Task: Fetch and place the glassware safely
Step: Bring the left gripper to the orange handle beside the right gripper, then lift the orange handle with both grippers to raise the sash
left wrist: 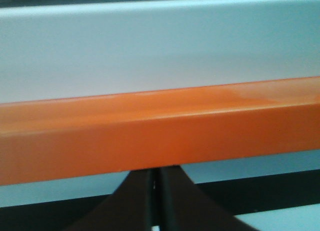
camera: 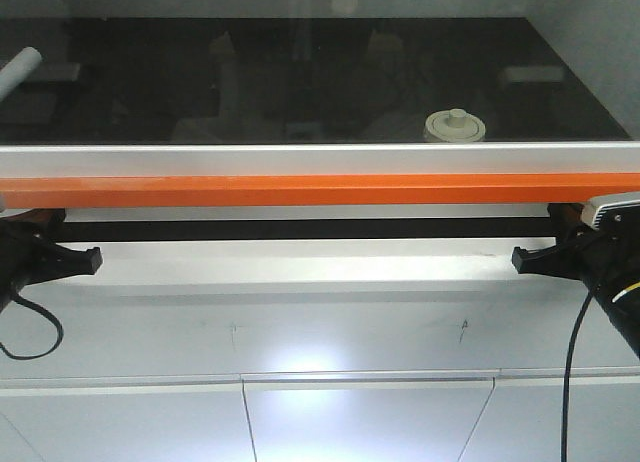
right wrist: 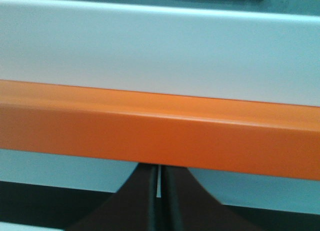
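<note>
- Jar (camera: 455,127): cream-white lid, plain.
- Tabletop (camera: 300,92): glossy black with pale, blurred reflections.
- Bar (camera: 320,190): bright orange, unpatterned.
- Rail (camera: 320,159) above the bar: light grey-white.
- Left gripper (camera: 93,259) and right gripper (camera: 519,259): black.
- Tube (camera: 20,72): pale grey.
- Cabinet (camera: 360,422): white.

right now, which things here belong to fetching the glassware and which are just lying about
For the job:
cream-lidded jar
left hand, shut
right hand, shut
orange rail

Just there:
white tube
black worktop
</note>
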Robot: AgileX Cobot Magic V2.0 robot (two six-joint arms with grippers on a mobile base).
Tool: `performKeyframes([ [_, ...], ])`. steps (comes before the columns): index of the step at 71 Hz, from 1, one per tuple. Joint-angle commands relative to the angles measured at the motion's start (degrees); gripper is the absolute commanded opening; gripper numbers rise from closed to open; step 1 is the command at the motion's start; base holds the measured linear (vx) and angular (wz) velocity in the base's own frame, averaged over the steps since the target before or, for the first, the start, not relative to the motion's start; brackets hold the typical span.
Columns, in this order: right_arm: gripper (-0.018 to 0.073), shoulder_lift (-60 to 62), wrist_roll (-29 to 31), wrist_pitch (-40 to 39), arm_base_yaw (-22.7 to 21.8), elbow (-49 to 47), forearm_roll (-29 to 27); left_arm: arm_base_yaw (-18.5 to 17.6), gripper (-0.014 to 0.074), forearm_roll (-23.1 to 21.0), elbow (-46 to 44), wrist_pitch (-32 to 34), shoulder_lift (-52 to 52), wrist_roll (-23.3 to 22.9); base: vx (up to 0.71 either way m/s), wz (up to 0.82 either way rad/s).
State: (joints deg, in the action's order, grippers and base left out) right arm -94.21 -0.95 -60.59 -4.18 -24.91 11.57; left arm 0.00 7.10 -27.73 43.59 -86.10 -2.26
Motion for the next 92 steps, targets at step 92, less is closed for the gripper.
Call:
performKeyframes([
  [92,-0.0001,22.63,-4.29,15.51,-0.11,-18.66,2.69,-0.26,-0.0007,-1.04,-16.4,-7.1,22.45,-0.48,0.0,0.0],
])
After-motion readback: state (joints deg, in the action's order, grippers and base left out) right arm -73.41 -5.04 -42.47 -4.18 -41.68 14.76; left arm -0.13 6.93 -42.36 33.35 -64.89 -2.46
